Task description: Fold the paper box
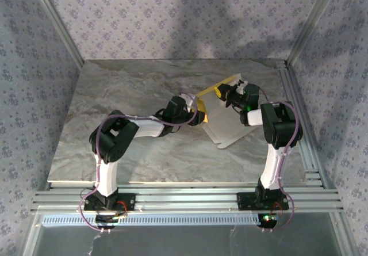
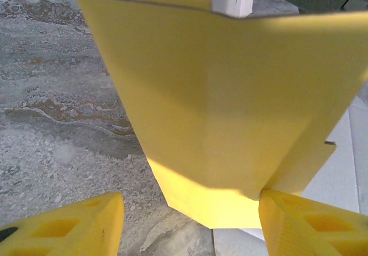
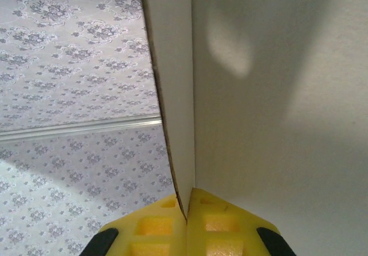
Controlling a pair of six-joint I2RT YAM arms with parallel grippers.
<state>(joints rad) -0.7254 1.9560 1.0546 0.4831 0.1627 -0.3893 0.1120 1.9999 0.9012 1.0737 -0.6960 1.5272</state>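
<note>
— Right gripper (image 3: 187, 221), yellow-fingered: clamped on what?
— On an edge of the thin yellow-and-white card paper box (image 1: 228, 126), right of centre on the grey marbled desk (image 1: 126, 89).
— Left gripper (image 2: 190, 216)?
— Fingers apart; one seems to touch a yellow flap.

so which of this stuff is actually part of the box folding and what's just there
Part of the job: the paper box, the right gripper shut on its edge, the left gripper open at its yellow flap.
Just there: the marble table, the patterned walls, the metal rails.
</note>
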